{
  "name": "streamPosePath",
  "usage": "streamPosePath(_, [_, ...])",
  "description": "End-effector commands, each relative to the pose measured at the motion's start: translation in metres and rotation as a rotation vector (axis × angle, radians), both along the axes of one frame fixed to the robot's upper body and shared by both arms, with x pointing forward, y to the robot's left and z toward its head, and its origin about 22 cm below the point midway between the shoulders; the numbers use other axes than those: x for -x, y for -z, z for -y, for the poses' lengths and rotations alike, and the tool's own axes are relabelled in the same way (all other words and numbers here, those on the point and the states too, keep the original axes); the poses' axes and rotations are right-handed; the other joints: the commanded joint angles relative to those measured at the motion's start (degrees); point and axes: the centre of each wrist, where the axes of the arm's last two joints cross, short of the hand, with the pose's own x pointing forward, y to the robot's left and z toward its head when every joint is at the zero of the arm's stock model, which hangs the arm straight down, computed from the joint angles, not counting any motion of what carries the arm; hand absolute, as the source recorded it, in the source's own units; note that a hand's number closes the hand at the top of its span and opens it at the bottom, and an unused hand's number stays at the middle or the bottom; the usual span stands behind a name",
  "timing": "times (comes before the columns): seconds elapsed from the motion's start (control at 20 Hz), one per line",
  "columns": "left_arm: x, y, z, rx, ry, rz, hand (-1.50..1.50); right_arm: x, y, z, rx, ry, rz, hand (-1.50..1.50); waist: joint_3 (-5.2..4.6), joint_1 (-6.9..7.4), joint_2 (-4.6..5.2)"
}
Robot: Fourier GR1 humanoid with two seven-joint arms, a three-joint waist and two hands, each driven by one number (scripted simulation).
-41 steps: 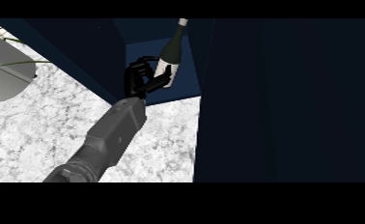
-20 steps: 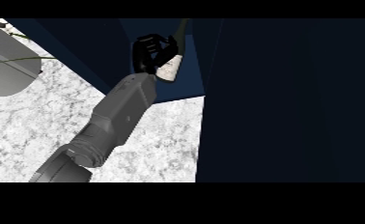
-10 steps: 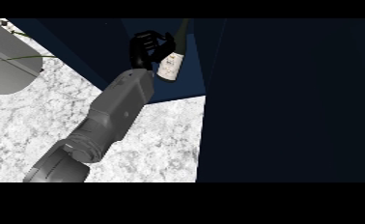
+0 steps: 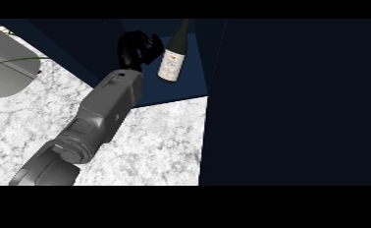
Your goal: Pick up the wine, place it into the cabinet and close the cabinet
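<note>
The wine bottle (image 4: pixel 171 64), dark with a white label, stands inside the open dark blue cabinet (image 4: pixel 181 87), leaning slightly with its neck toward the top of the view. My left hand (image 4: pixel 136 49) is just to its left inside the cabinet. Its fingers are relaxed and a narrow gap separates them from the bottle. The grey forearm (image 4: pixel 105 106) comes in from the lower left. My right hand shows nowhere.
The cabinet's open door (image 4: pixel 290 104) fills the right half of the view as a large dark panel. A grey plant pot stands at the left edge on the white marbled counter (image 4: pixel 156 143).
The hand carried the bottle deeper into the cabinet, set it on the cabinet floor, then let go and shifted a little to the left of it.
</note>
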Motion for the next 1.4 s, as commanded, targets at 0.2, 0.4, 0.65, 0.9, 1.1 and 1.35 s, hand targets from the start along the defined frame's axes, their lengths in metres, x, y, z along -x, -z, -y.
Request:
streamPosePath(0.2, [0.004,0.011,-0.021,-0.097,-0.085,-0.051,1.50,0.002,-0.001,0.001,0.003,-0.009,0.006,-1.50,-0.14,0.05,0.33])
streamPosePath(0.4, [0.008,0.018,-0.027,-0.156,-0.078,-0.057,1.50,0.006,-0.002,-0.002,-0.001,-0.024,0.042,-1.50,-0.19,-0.63,0.72])
streamPosePath(0.65, [0.000,0.004,-0.036,-0.111,-0.049,-0.070,-1.50,0.006,0.000,-0.002,-0.013,-0.034,0.026,-1.50,-0.20,-0.44,0.41])
streamPosePath(0.9, [0.005,0.013,-0.041,-0.098,-0.042,-0.083,-1.50,0.004,-0.001,-0.002,0.004,-0.043,0.030,-1.50,-0.20,-0.09,0.70])
streamPosePath(1.1, [0.000,0.004,-0.050,-0.086,-0.030,-0.074,-1.50,0.003,-0.001,-0.004,0.013,-0.037,0.017,-1.50,-0.29,0.12,0.49])
streamPosePath(1.35, [0.003,0.009,-0.051,-0.134,0.022,-0.036,-1.50,0.005,-0.003,-0.003,0.007,-0.045,0.019,-1.50,-0.22,1.05,-0.18])
